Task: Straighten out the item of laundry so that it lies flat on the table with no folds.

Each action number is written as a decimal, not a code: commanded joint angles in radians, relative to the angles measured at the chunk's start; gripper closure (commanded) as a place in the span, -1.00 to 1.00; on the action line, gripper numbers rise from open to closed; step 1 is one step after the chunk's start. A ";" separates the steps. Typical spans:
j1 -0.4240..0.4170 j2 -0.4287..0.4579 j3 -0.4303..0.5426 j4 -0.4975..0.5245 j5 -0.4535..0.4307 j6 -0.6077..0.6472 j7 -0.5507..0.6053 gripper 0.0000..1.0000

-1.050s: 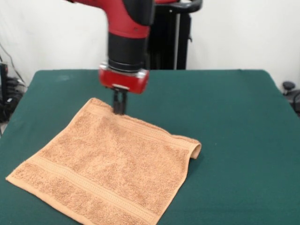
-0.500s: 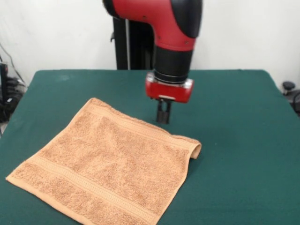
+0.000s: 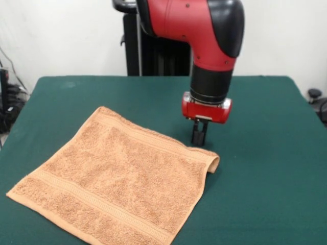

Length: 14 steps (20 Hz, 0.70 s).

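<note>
The towel (image 3: pixel 120 181) lies spread on the dark green surface (image 3: pixel 265 168), turned so that it sits like a diamond, filling the near left part and running off toward the near edge. Its nearest corner is cut by the bottom of the front view, and its left corner reaches close to the surface's left edge. A woven band stripe runs along the near left side, and another runs along the far right side. Most of the cloth is flat, but the right-hand corner (image 3: pixel 213 162) is curled up and rolled over onto itself, forming a small raised fold. Just beyond that folded corner, the gripper (image 3: pixel 199 137) hangs from the red and black arm (image 3: pixel 204 41), its jaws pressed narrowly together with nothing between them, their tips low over the towel's far right edge; whether they touch the cloth cannot be told. No container stands anywhere on the surface.
</note>
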 commanded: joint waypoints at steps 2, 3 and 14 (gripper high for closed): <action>0.043 0.116 0.064 -0.067 0.123 -0.064 0.293 1.00; 0.049 0.129 0.061 -0.081 0.135 -0.068 0.290 1.00; 0.069 0.195 0.059 -0.178 0.198 -0.067 0.239 1.00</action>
